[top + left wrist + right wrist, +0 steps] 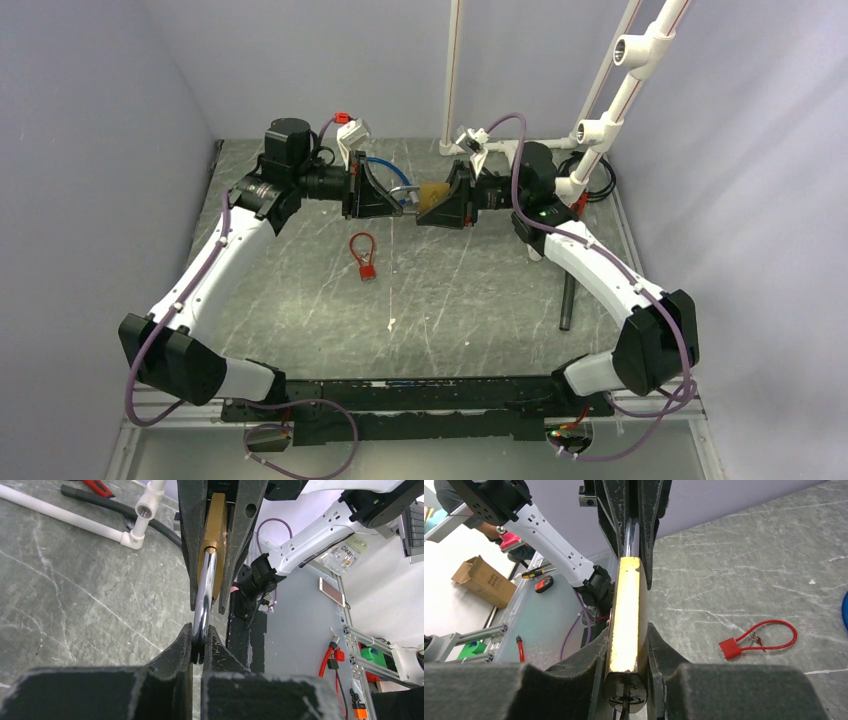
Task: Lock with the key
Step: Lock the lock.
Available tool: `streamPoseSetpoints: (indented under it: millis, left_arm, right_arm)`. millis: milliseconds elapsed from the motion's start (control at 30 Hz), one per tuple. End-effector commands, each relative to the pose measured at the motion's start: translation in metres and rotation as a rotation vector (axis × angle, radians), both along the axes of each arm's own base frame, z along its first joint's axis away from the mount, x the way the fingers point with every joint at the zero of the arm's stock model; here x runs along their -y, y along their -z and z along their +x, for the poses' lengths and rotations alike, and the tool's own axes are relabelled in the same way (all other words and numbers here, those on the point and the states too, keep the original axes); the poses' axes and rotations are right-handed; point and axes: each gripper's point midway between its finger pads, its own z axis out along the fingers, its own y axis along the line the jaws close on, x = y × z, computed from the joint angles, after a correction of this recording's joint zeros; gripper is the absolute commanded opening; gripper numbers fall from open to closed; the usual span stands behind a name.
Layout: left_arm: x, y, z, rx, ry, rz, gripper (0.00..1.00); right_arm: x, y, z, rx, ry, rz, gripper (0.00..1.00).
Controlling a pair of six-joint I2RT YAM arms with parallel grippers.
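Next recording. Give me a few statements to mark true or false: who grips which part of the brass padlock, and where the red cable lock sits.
1. The right gripper is shut on the brass padlock body. True.
2. The left gripper is open and clear of the padlock. False: it is shut on the padlock's chrome shackle.
3. The small red cable lock lies on the grey marbled table, apart from both grippers. True.
4. The padlock rests on the table. False: the two grippers hold it up between them.
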Motion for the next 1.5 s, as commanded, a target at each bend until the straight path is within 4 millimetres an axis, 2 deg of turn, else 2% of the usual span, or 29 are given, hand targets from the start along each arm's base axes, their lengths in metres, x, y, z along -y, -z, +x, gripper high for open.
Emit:
streamPoseSetpoints:
  millis: [0, 433, 833, 967, 1133, 1300, 1467]
  left_arm:
    - [0.015, -0.02, 0.009, 0.194, -0.023, -0.016, 0.0]
    - [0.013, -0.026, 0.011, 0.247, -0.046, -0.027, 0.0]
    - [0.006, -0.027, -0.004, 0.249, 0.009, -0.032, 0.0]
    - [0.007, -0.028, 0.002, 0.249, -0.026, -0.041, 0.0]
    - [0.018, -0.031, 0.001, 0.186, -0.01, -0.092, 0.0]
    - [0.032, -0.026, -0.005, 0.103, 0.031, -0.13, 0.0]
    - [0.046, -0.024, -0.01, 0.092, 0.068, -0.155, 0.0]
  right_arm:
    - [-0.013, -0.041, -0.027, 0.156, -0.119, 0.077, 0.0]
    - [-0.012, -0.038, -0.03, 0.176, -0.156, 0.055, 0.0]
    - [-0.007, -0.036, -0.033, 0.159, -0.152, 0.042, 0.0]
    - [-0.01, -0.04, -0.031, 0.167, -0.142, 0.06, 0.0]
    - [-0.016, -0.041, -0.029, 0.175, -0.137, 0.072, 0.0]
    - [-0.025, -0.038, -0.031, 0.181, -0.146, 0.075, 0.0]
    - [-0.034, -0.04, -0.031, 0.189, -0.157, 0.083, 0.0]
